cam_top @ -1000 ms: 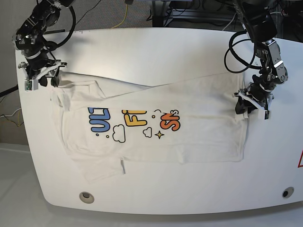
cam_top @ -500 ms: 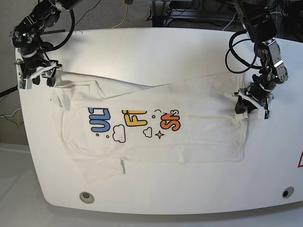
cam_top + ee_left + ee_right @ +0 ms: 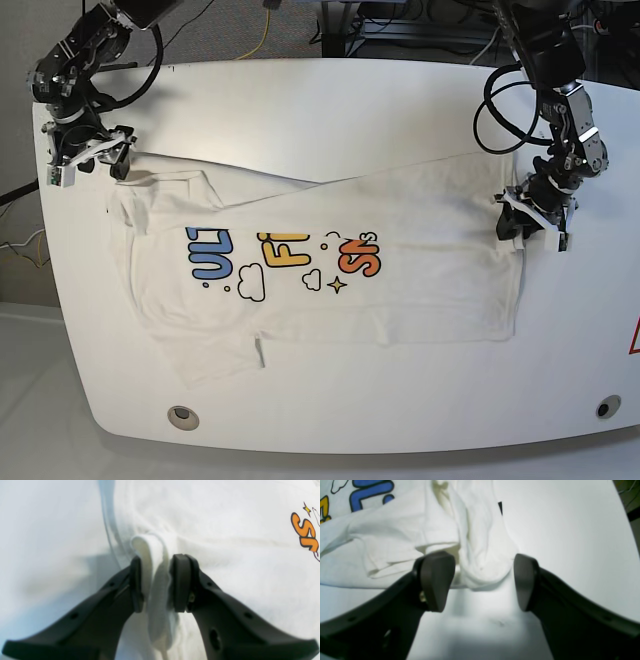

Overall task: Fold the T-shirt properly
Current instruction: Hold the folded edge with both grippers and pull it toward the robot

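The white T-shirt [image 3: 330, 270] lies flat on the white table [image 3: 330, 110], print up, with blue, yellow and orange letters showing. Its far edge is folded over in a diagonal line. My left gripper [image 3: 527, 228] is at the shirt's right edge. In the left wrist view it [image 3: 156, 580] is shut on a bunched fold of the white cloth [image 3: 225, 542]. My right gripper [image 3: 88, 165] hovers at the shirt's upper left corner. In the right wrist view it [image 3: 480, 582] is open, with a rumpled sleeve edge [image 3: 475, 555] just ahead of the fingers.
The table has a round hole at the front left [image 3: 182, 416] and another at the front right [image 3: 606, 408]. A red mark [image 3: 633, 340] sits at the right edge. Cables [image 3: 500, 100] loop behind the left arm. Floor lies beyond the table's left edge.
My right gripper has barely moved, but has opened wider at the shirt's corner. My left gripper has kept its hold and place.
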Available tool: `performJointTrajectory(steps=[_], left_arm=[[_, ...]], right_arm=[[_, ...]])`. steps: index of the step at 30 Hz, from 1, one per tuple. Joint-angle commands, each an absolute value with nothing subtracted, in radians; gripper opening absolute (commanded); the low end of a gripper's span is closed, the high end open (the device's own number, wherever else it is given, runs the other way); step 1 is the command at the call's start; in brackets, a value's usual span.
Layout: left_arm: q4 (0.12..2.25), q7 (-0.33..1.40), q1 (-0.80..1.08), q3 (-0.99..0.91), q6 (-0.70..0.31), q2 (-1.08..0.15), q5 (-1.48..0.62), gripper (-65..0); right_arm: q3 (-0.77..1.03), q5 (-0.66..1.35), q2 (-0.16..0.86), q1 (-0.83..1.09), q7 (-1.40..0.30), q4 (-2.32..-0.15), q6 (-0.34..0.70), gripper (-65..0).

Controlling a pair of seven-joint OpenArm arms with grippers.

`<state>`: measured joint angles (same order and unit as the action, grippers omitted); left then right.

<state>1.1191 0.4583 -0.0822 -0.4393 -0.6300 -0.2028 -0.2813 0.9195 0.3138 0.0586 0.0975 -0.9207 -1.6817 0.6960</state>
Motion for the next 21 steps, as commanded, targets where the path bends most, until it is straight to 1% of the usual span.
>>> performJointTrajectory(steps=[1,11,14,17,19,20,21], left_arm=[[1.125,0.496,-0.082,-0.438,-0.63,-0.211,-0.259,-48.8],[1.127,0.496,-0.068,-0.438,-0.63,-0.211,-0.257,-48.8],[1.127,0.496,-0.067,-0.438,-0.63,-0.211,-0.257,-48.8],[1.127,0.496,-0.062,-0.438,-0.63,-0.213,-0.257,-48.8],[1.127,0.496,-0.059,-0.438,-0.631,-0.213,-0.257,-48.8],[1.127,0.496,-0.056,-0.438,-0.631,-0.213,-0.257,-48.8],[1.127,0.496,-0.056,-0.438,-0.631,-0.213,-0.259,-48.8]], right_arm=[[0.921,0.331,0.071,0.076,-0.9,-1.667,0.698,-25.7],[0.92,0.331,0.073,0.038,-0.869,-1.567,0.698,-25.7],[0.915,0.331,0.077,0.036,-0.843,-1.531,0.698,-28.5],[0.914,0.331,0.079,0.036,-0.82,-1.517,0.698,-38.4],[0.914,0.329,0.079,0.036,-0.811,-1.515,0.698,-49.5],[0.914,0.328,0.079,0.036,-0.811,-1.514,0.698,-53.2],[0.914,0.325,0.079,0.036,-0.811,-1.514,0.698,-58.2]])
